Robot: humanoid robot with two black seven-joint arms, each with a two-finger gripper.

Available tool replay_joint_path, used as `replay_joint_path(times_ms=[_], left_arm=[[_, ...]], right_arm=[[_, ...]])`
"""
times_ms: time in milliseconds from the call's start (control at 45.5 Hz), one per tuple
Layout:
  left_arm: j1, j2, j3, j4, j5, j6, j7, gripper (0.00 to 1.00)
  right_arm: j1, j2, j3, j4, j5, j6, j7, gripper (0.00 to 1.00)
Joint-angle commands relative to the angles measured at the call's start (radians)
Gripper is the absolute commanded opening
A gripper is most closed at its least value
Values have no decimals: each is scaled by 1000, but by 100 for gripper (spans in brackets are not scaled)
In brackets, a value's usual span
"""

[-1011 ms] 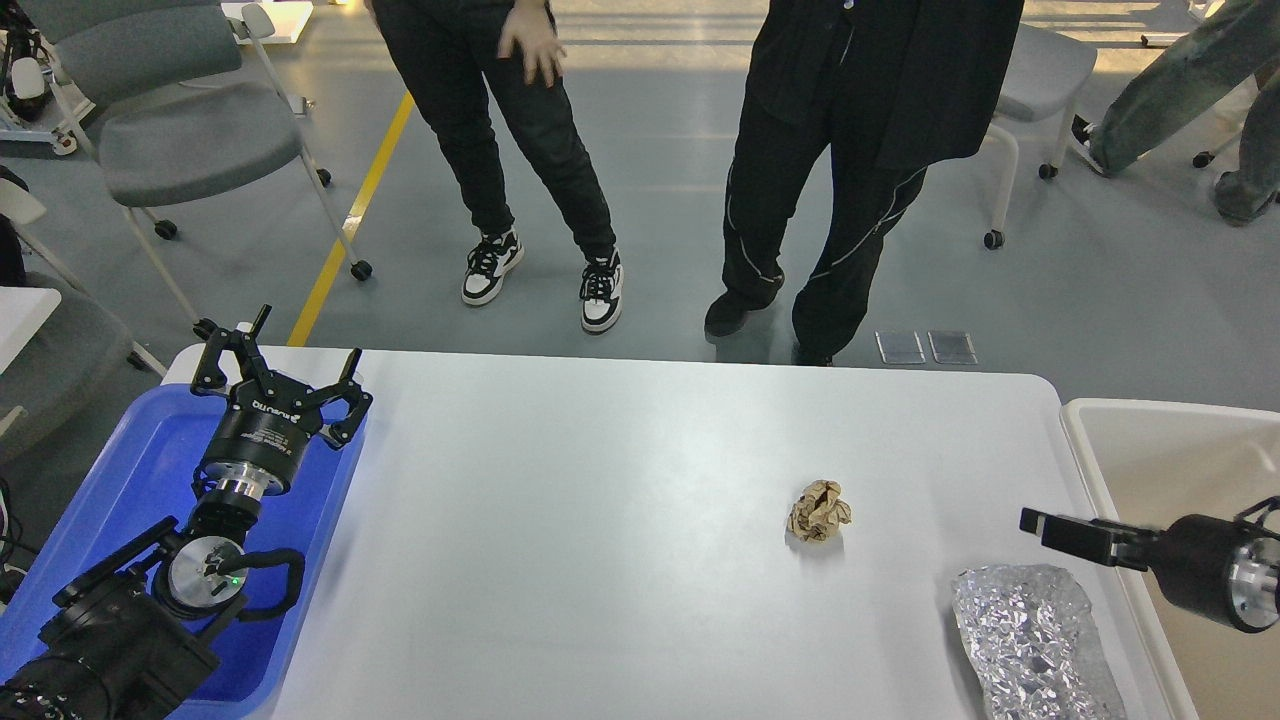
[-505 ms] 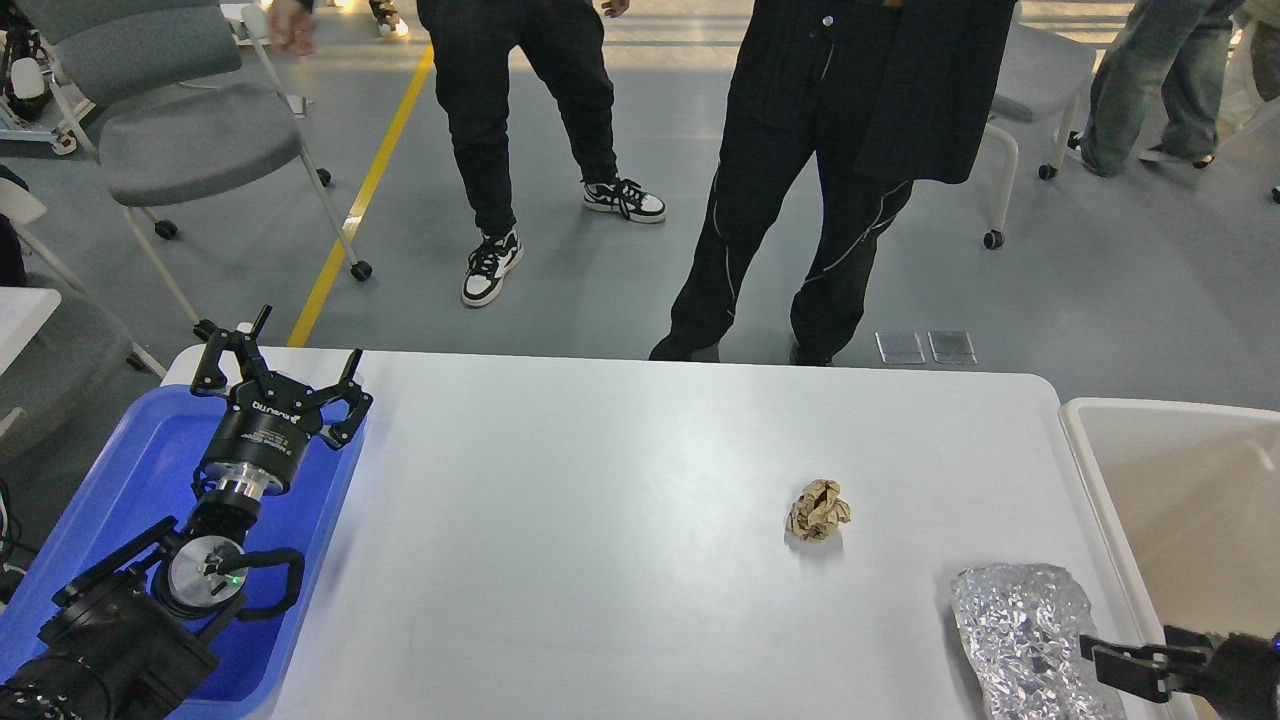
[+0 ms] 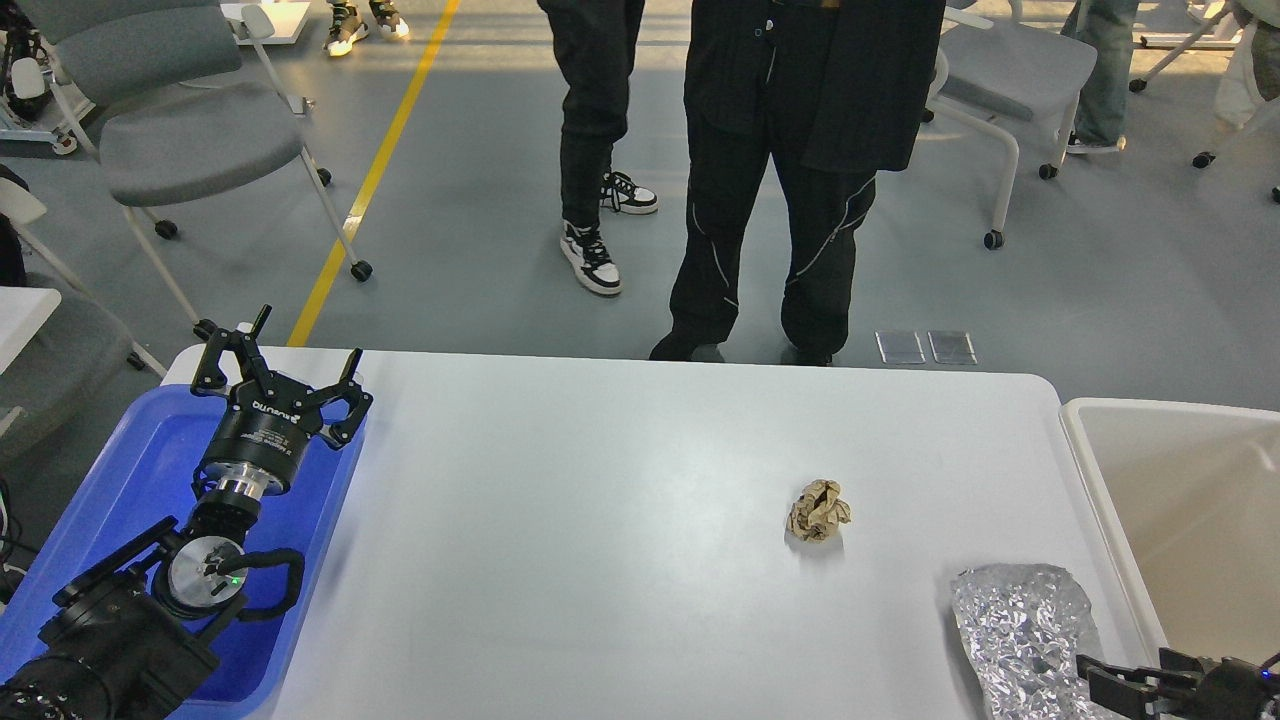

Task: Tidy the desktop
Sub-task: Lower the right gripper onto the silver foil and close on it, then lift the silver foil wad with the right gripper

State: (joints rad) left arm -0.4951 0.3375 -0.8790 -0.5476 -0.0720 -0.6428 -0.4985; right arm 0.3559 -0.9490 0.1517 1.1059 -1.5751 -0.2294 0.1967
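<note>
The large smooth white rectangular desktop [image 3: 600,560] is seen filling the middle of the view, between a blue plastic tray [image 3: 130,480] on the left and a beige open bin [image 3: 1190,500] on the right. A small crumpled brown paper ball [image 3: 819,510] is lying right of centre. A crinkled silver foil sheet [image 3: 1020,630] is placed near the front right corner. The left gripper [image 3: 281,362] is held over the tray, fingers spread, nothing grasped. The right gripper [image 3: 1100,685] is beside the foil; its state cannot be told.
</note>
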Motion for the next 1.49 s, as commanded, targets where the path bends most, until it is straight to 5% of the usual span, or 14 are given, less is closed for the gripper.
replay_joint_path(times_ms=[0, 418, 484, 681, 791, 1275, 1473], left_arm=[[0, 0, 0, 0, 0, 0, 0, 100], [0, 0, 0, 0, 0, 0, 0, 100], [0, 0, 0, 0, 0, 0, 0, 100], [0, 0, 0, 0, 0, 0, 0, 100], [0, 0, 0, 0, 0, 0, 0, 100], [0, 0, 0, 0, 0, 0, 0, 100], [0, 0, 0, 0, 0, 0, 0, 100]], right_arm=[[-2, 35, -8, -50, 49, -15, 1, 91], [3, 84, -4, -54, 49, -22, 1, 77], [5, 95, -6, -58, 49, -25, 0, 59], [9, 96, -6, -83, 49, -27, 1, 29], [9, 96, -7, -104, 49, -25, 0, 0], [21, 81, -26, -75, 135, -13, 10, 0], [130, -36, -116, 29, 138, 25, 17, 0]])
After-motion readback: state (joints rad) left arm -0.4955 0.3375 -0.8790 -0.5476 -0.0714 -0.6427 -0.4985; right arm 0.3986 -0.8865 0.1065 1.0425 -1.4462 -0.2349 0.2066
